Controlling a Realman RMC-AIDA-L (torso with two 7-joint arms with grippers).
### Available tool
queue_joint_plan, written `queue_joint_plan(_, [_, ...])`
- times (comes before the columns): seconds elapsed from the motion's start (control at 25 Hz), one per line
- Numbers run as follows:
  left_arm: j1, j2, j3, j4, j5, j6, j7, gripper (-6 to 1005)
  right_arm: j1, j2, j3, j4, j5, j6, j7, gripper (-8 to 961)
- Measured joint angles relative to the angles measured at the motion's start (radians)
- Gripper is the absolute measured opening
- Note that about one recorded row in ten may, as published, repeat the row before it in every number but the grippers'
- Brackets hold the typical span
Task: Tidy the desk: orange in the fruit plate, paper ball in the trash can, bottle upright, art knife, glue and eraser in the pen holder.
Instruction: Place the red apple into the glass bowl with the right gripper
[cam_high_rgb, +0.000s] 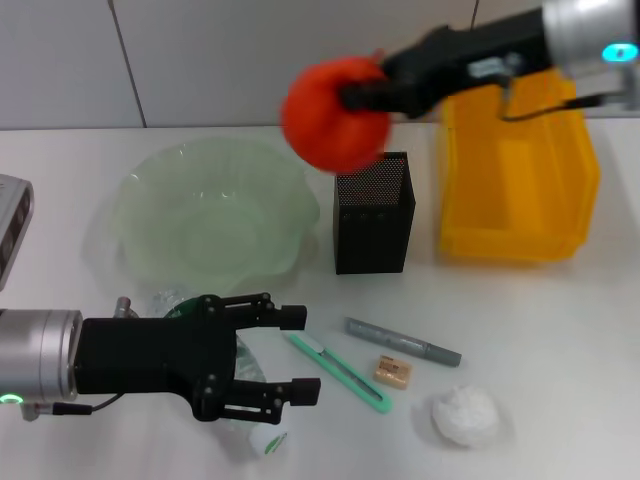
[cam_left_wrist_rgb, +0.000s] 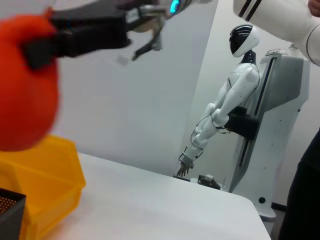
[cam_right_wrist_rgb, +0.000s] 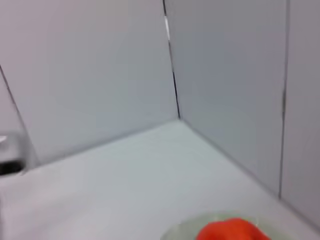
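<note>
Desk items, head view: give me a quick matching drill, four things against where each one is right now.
Things:
1. orange
2. eraser
3. paper ball
4. bottle

Places:
A. lying under the left hand
B. held up in the right hand
C. on the desk between art knife and paper ball
D. near desk edge, right of the eraser

Pairs: 1-B, 2-C, 3-D, 4-A

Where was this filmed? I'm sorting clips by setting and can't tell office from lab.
Most likely a robotics lab or test room, staged as a desk. A white humanoid robot stands on a stand in the background, plain grey wall panels enclose the white table, and no office furniture shows.
</note>
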Motion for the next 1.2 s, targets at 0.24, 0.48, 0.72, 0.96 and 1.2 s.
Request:
queue_joint_plan(0.24, [0.004, 0.001, -0.006, 0.009, 0.001, 0.001, 0.002, 847, 0.089, 0.048, -0.142, -0.226, 0.062, 0.338, -0.106, 92])
queue_joint_plan(0.48, [0.007, 0.003, -0.006, 0.009, -0.003, 0.001, 0.002, 847, 0.148, 0.078, -0.245, -0.339, 0.066, 0.500, -0.119, 66])
queue_joint_plan(0.72, [0.008, 0.005, -0.007, 0.009, -0.002, -0.001, 0.003, 847, 0.177, 0.082, -0.411, -0.411, 0.178, 0.666, -0.119, 85])
queue_joint_plan(0.96, [0.010, 0.005, -0.006, 0.009, 0.001, 0.002, 0.003, 847, 0.178, 0.083, -0.448, -0.411, 0.201, 0.676, -0.118, 270])
queue_joint_plan(1.2, [0.014, 0.005, -0.003, 0.009, 0.002, 0.002, 0.003, 847, 0.174, 0.084, -0.449, -0.407, 0.215, 0.684, -0.117, 483])
